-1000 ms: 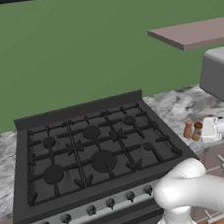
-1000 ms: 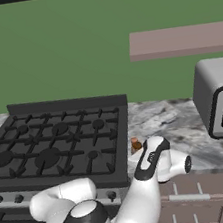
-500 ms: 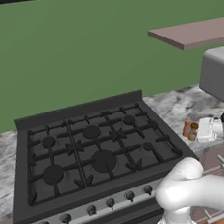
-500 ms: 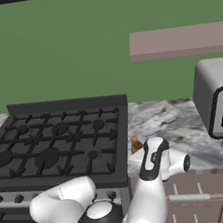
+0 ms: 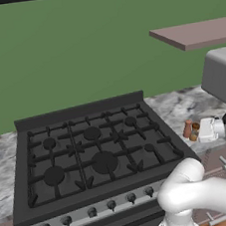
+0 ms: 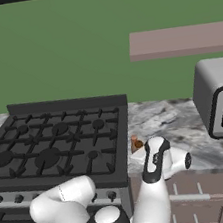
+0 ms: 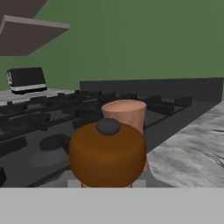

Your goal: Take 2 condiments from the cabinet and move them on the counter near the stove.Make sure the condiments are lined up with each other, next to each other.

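On the marble counter [image 6: 186, 122], just right of the black stove [image 5: 90, 153], stand two condiments. The reddish-orange bottle [image 5: 188, 128] with a paler top is nearest the stove. Touching its right side is the shorter dark brown bottle [image 5: 195, 131], and my gripper [image 5: 200, 132] is shut on it from the right. From the right base view the reddish bottle [image 6: 135, 144] peeks out beside my white hand [image 6: 155, 156]. The hand view has the dark brown bottle [image 7: 107, 153] up close, with the paler-topped one [image 7: 124, 113] right behind it. The cabinet is out of view.
A grey boxy appliance [image 6: 220, 99] stands on the counter to the right. A taupe wall shelf [image 6: 178, 40] hangs above it. Drawers with silver handles [image 6: 207, 195] run under the counter. My arm's elbow [image 5: 190, 191] bulks in front of the stove knobs.
My hand and the dark brown bottle have edged slightly left toward the reddish bottle. The arm's lower links have swung a little. The reddish bottle has moved slightly left and back.
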